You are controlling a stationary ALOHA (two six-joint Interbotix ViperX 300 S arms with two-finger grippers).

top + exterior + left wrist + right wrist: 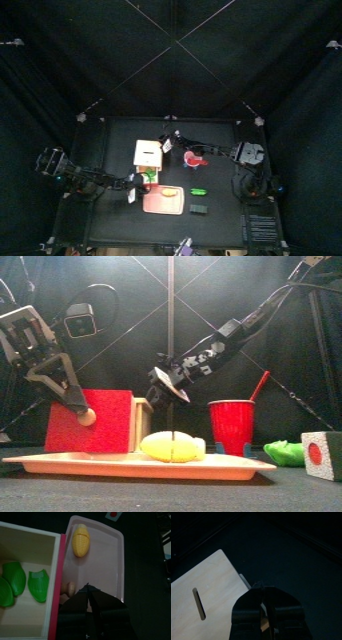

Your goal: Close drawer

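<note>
Dim pen, dark curtains; front view brightest; top view soft; wrist views murky, foreground blurred.

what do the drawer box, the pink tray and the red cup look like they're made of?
White-and-red boxy drawer unit: probably painted wood, with pale grain on its slotted panel and a thick board edge.
Flat pink tray: likely moulded plastic; smooth, rounded raised rim.
Red round cup: looks like thin glossy plastic; rolled lip, light sheen.

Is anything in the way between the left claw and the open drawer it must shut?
Nothing visible. The left gripper hangs right beside the pink front of the drawer; the corn lies clear, farther along the tray.
</note>
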